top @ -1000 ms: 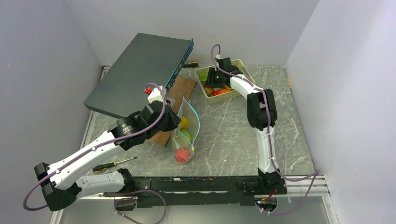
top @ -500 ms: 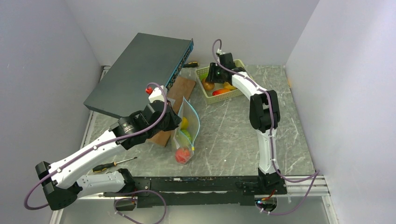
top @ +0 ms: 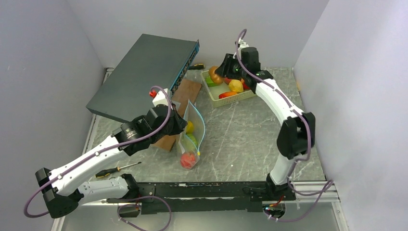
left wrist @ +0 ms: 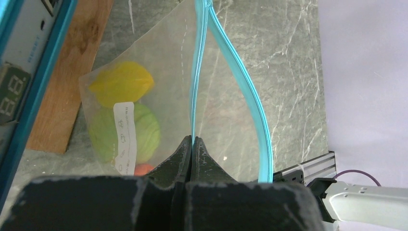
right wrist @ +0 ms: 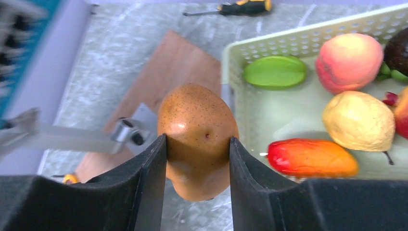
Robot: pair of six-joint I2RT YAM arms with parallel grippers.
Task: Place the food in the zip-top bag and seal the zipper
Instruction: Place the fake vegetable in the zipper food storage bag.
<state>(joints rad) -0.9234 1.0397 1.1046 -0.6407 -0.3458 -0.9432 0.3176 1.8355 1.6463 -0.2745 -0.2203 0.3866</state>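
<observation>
My left gripper (left wrist: 192, 140) is shut on the teal zipper strip (left wrist: 198, 72) of the clear zip-top bag (top: 191, 134), holding its mouth open and upright. Inside the bag lie a yellow fruit (left wrist: 120, 84), a light green one (left wrist: 125, 132) and a red one (top: 188, 160). My right gripper (right wrist: 198, 139) is shut on a brown-orange speckled toy fruit (right wrist: 197, 137), held in the air above the basket's left edge (top: 215, 75). More toy food stays in the pale green basket (right wrist: 288, 110): a pink peach, a yellow pear, a red-orange piece.
A dark box with a teal edge (top: 144, 74) lies tilted at the back left over a wooden board (top: 185, 91). One screwdriver (top: 118, 168) lies front left, another (right wrist: 240, 7) behind the basket. White walls close in on the sides and back.
My right gripper has lifted the brown-orange fruit up out of the basket, and its arm has swung out to the right. The left arm and the bag have stayed put.
</observation>
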